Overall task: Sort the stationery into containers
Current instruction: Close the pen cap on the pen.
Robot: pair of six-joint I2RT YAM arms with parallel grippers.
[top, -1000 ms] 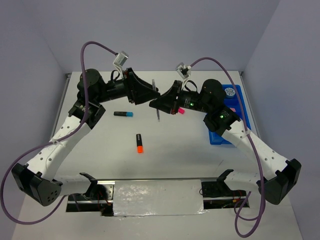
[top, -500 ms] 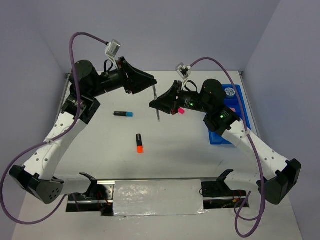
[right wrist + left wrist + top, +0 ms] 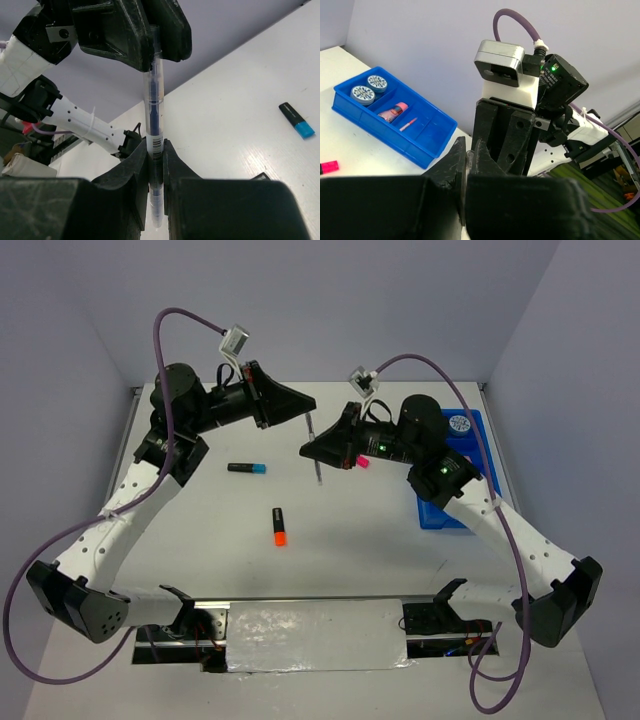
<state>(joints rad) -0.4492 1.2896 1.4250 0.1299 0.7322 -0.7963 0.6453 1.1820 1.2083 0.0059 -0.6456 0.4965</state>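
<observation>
1. Pen (image 3: 153, 100), clear-barrelled with a dark core: it stands upright off the table (image 3: 350, 560), pinched in the right gripper (image 3: 155, 150), whose jaws are clenched on its lower half around the barcode band.
2. Its top end reaches up between the fingers of the left gripper (image 3: 152, 50). Those jaws stand close together on either side of the barrel, but I cannot tell whether they pinch it or merely flank it.
3. From above, both grippers meet over the middle of the far table, the pen hanging between them, and the tray (image 3: 440, 516) sits at the right edge behind the right arm.
4. The tray's compartments already hold two patterned discs (image 3: 363, 93), a pink case (image 3: 393, 111) and a thin pink pen (image 3: 408, 124).
5. Loose on the table lie a blue-ended marker (image 3: 247, 468), an orange-ended marker (image 3: 280, 526) and a pink-ended marker (image 3: 362, 462).
6. Step in hand, as I judge it: an arm-to-arm handover, the right side taking the pen for the tray.
7. The next move calls for the left jaws to be clear of the barrel before the right arm swings away. The pen must then be tipped flat to lie in a long compartment without striking the tray wall.
</observation>
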